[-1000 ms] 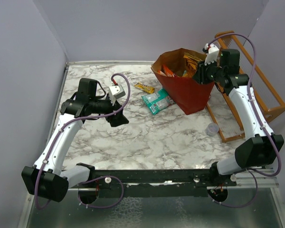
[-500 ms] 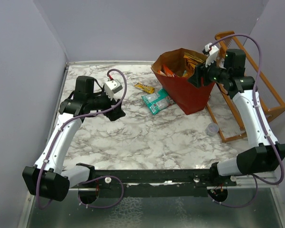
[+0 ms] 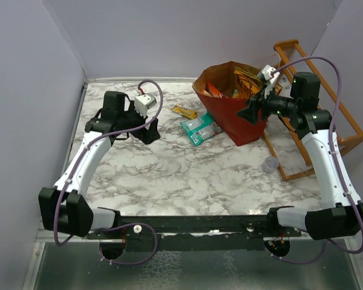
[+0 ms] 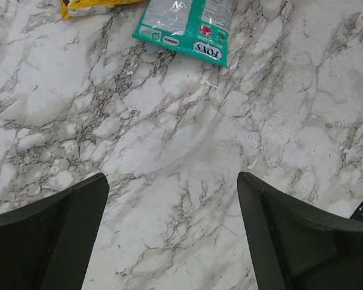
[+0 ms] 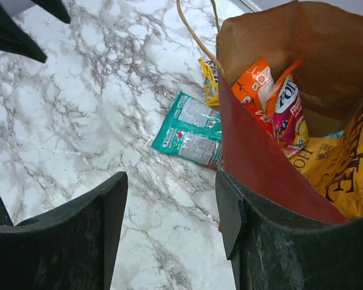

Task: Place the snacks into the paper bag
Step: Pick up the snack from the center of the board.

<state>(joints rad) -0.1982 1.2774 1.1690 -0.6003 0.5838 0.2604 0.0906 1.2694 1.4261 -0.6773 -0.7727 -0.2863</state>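
Marble bench (image 3: 187,175), seen from above. On the left, your left arm (image 3: 88,160) reaches over bare marble, its jaws released wide and holding nothing. Ahead of them lie a yellow bar (image 3: 184,111) and, near it, a teal FOX'S packet (image 3: 199,128). Just beside the packet stands the red paper bag (image 3: 236,121), upright and open, with an orange packet (image 5: 254,87) and other snacks inside. Your right arm (image 3: 327,157) holds its jaws at the bag's rim, spread apart and empty. Farther right sit a small clear cup (image 3: 270,164) and a wooden rack (image 3: 345,136).
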